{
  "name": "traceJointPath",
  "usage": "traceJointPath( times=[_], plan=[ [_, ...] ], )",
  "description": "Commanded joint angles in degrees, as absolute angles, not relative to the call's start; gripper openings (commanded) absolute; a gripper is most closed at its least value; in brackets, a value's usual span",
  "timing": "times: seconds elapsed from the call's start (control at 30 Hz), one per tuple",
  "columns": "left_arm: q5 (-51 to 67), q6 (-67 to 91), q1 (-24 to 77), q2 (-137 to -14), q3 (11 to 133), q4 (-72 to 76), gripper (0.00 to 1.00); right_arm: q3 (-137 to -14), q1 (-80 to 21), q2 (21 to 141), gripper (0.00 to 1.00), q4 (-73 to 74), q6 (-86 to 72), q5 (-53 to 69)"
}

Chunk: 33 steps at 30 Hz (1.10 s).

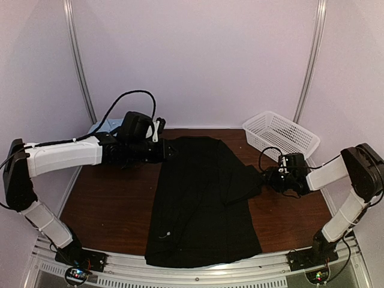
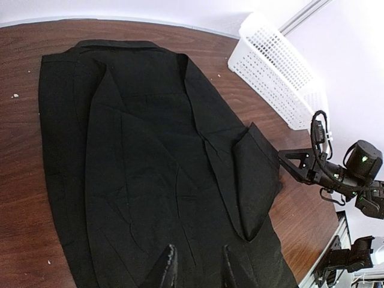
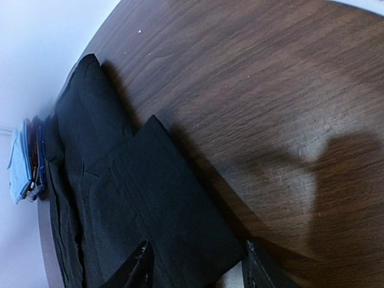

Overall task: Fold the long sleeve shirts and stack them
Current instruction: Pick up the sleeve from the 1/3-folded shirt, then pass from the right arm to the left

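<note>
A large black long sleeve shirt [image 1: 201, 204] lies spread flat on the brown table, collar at the far end, with its right sleeve folded in over the body. My left gripper [image 1: 169, 150] is open over the shirt's far left edge near the collar; in the left wrist view [image 2: 198, 270] its fingers hover apart above the black fabric [image 2: 150, 156]. My right gripper [image 1: 264, 177] is open at the shirt's right edge. In the right wrist view [image 3: 197, 270] its jaws stand wide either side of the folded sleeve end [image 3: 156, 192].
A white mesh basket [image 1: 282, 135] stands at the back right, also in the left wrist view [image 2: 282, 72]. A stack of folded blue and dark shirts [image 3: 27, 162] sits at the back left, partly hidden behind my left arm [image 1: 99, 127].
</note>
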State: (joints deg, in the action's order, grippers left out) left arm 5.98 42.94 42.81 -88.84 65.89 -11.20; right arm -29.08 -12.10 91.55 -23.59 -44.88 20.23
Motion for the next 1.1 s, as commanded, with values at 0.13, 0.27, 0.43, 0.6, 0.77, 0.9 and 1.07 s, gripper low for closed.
traceJointPath(
  times=[0.13, 0.27, 0.43, 0.6, 0.77, 0.9, 1.07],
  plan=[
    [9.29, 41.66, 42.89, -91.60, 68.81, -8.65, 0.27, -28.36, -11.78, 95.35, 0.28, -31.58, -48.70, 23.89],
    [13.64, 40.42, 42.89, -92.95, 68.73, -7.20, 0.27, -29.52, -12.08, 94.01, 0.07, -30.82, -47.49, 23.58],
    [17.12, 38.41, 42.89, -93.40, 69.08, -6.88, 0.29, -30.74, -14.26, 87.14, 0.00, -27.24, -44.75, 21.60],
    [20.04, 37.55, 42.89, -93.35, 68.94, -6.10, 0.34, -34.11, -22.86, 78.66, 0.00, -20.15, -40.20, 15.89],
    [24.73, 36.80, 42.89, -94.27, 68.34, -3.72, 0.38, -38.70, -32.37, 76.13, 0.00, -14.92, -37.08, 12.00],
    [29.89, 37.81, 42.85, -95.17, 66.98, 0.96, 0.39, -41.55, -38.36, 76.52, 0.00, -13.83, -36.22, 9.11],
    [31.19, 37.91, 42.88, -95.81, 67.22, 2.85, 0.42, -46.98, -45.17, 79.16, 0.00, -10.12, -33.66, 4.90]
  ],
)
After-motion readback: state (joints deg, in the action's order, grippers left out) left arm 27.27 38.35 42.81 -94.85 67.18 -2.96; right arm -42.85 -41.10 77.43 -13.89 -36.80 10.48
